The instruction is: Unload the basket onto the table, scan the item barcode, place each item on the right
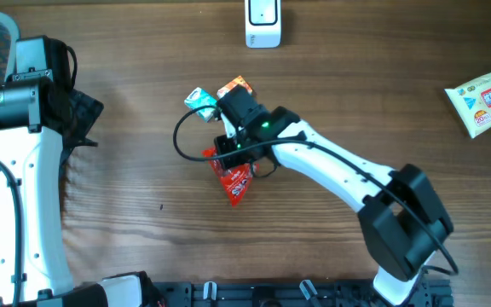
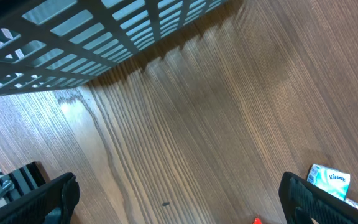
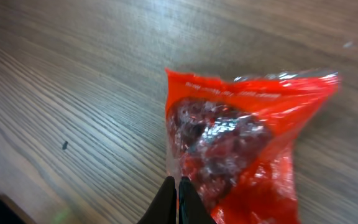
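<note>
The red packet (image 3: 241, 137) hangs from the right end effector over the table (image 1: 126, 170) near its middle, just beside a tissue pack (image 1: 199, 98) and an orange packet (image 1: 235, 87). The right end effector (image 3: 178, 200) is closed, its fingertips pinched together on the packet's near edge, apparently on the thin seam film alone. That is the main risk: so slim a bite may slip off while the packet is held up. The limp bag could also sag or fold and hide the barcode, which I cannot find in any view. The white scanner (image 1: 262, 21) stands well apart at the table's far edge, so the long carry gives the packet time to swing or drop. The left end effector (image 2: 179, 202) hangs wide open over bare wood, holding nothing, and looks too far off to help.
</note>
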